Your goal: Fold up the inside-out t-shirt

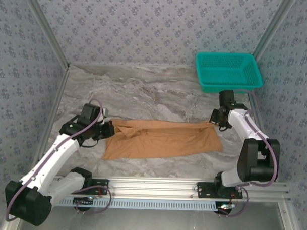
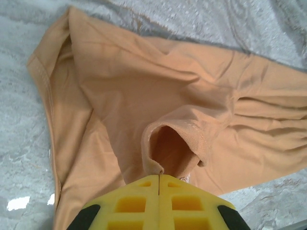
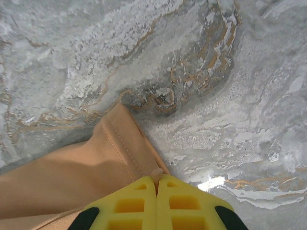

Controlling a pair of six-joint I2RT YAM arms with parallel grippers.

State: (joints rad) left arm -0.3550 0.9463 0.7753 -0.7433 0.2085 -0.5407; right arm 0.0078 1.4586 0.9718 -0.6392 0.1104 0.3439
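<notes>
Shirt loc: the inside-out t-shirt (image 1: 162, 140) lay on the marble worktop (image 1: 144, 89), mid-table, long axis L–R, strung btwn the two arms; creases bunched toward its left end.
L pincer: left pincer (image 2: 158, 178) was pressed together on the ribbed neck edge (image 2: 192, 139), w/ only a thin lip of cloth caught at the tips.
R pincer: right pincer (image 3: 157, 176) was pressed together on the stitched hem (image 3: 120, 129) at the shirt's right end, w/ a small nub of fabric showing btwn the tips.
Risk 1: both grips looked shallow, edge only; any pull apart or quick lift could let the cloth slip out.
Risk 2: L grip prob. had the neck rib alone, so lifting could drag the collar up and bunch the body instead of carrying a clean edge.
Risk 3: uneven travel of the two arms would give a skewed fold w/ trapped wrinkles.
Risk 4: teal basket (image 1: 229, 86) sat just behind the R wrist; a backward swing could knock it.
L arm pose: reached fwd and inward, forearm low, wrist near the worktop, pointing right into the shirt.
R arm pose: elbow bent high, forearm angled far-left, wrist tipped down onto the shirt's far-right corner.
</notes>
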